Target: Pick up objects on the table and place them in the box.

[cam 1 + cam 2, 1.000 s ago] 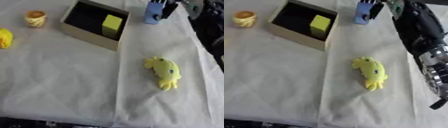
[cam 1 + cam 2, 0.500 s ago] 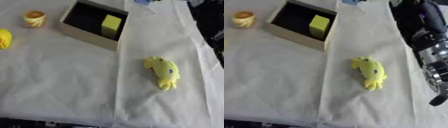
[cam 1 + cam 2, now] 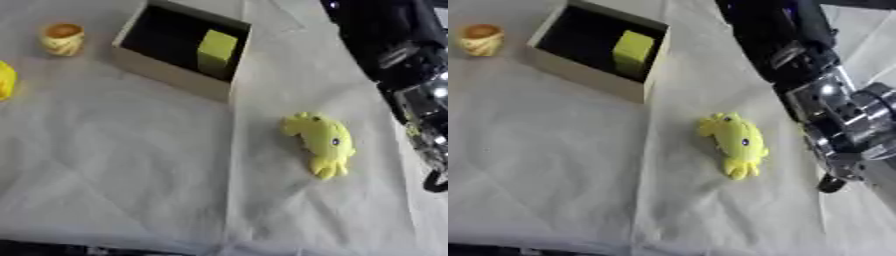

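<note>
A tan box with a dark inside (image 3: pixel 166 75) stands at the upper left of the white cloth, and a yellow-green block (image 3: pixel 216 52) stands inside it. A yellow plush toy (image 3: pixel 320 141) lies on the cloth right of centre. A small orange-and-yellow cup-shaped thing (image 3: pixel 63 38) sits left of the box. Part of a round yellow thing (image 3: pixel 5 80) shows at the left edge. My right arm (image 3: pixel 798 65) runs along the right side up to the top edge, and its hand is out of view. My left hand shows in neither view.
The white cloth (image 3: pixel 131 175) covers the table, with wrinkles and a fold line running down the middle. Its near edge lies along the bottom of the view.
My right hand, which held a blue thing near the box's far right corner, has risen out of the top of the view. The camera has tilted slightly.
</note>
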`<state>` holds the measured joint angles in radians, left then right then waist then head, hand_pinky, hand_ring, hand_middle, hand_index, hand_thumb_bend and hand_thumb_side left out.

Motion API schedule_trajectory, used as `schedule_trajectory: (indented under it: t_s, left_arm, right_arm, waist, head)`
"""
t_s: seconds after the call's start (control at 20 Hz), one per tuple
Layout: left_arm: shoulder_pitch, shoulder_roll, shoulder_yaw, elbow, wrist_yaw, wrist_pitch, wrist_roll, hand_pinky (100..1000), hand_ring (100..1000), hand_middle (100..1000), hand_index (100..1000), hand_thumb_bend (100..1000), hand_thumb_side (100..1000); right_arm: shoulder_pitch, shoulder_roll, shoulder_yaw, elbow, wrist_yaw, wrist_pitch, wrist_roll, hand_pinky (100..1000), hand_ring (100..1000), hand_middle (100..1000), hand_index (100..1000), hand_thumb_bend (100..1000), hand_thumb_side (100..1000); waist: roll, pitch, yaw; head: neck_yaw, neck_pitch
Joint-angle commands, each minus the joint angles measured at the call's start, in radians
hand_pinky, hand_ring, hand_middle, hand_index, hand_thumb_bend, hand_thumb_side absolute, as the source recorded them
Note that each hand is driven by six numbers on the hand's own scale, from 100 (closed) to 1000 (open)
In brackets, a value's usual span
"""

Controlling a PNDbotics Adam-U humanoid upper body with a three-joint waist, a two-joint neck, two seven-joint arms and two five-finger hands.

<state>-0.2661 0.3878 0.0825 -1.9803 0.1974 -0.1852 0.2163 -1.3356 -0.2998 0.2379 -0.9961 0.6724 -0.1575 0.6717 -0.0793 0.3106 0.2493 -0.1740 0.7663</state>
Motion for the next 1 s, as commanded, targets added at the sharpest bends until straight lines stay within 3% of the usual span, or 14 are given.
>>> schedule_trajectory:
  t_s: [0.05, 0.5, 0.8, 1.0]
  left_arm:
    - [-0.016, 0.008, -0.002, -0.02, 0.007, -0.002, -0.007, 780, 828, 746, 842, 100, 626]
    - [-0.026, 0.001, -0.006, -0.02, 0.014, -0.001, -0.013, 780, 829, 746, 841, 100, 627]
    - [-0.026, -0.003, -0.008, -0.02, 0.016, 0.0, -0.015, 780, 830, 746, 841, 100, 630]
    - [-0.024, -0.003, -0.007, -0.02, 0.017, 0.001, -0.015, 780, 830, 747, 841, 100, 633]
  right_arm:
    - [-0.023, 0.044, 0.012, 0.013, 0.008, -0.008, 0.017, 732, 659, 459, 612, 100, 100]
    - [-0.002, 0.13, 0.028, 0.098, 0.106, -0.038, -0.01, 729, 660, 473, 622, 100, 100]
    - [0.003, 0.152, 0.022, 0.135, 0.217, -0.036, -0.076, 726, 664, 478, 620, 100, 100]
    - [0.003, 0.151, 0.006, 0.13, 0.242, -0.022, -0.124, 724, 660, 475, 620, 100, 100]
  waist:
    - [-0.007, -0.033, 0.007]
    - [-0.012, -0.028, 0.031]
    - [-0.013, -0.025, 0.04]
    - [-0.015, -0.022, 0.042]
  head:
    - [-0.014, 0.004]
    - [-0.032, 0.004]
    - [-0.037, 0.004]
    - [-0.034, 0.004]
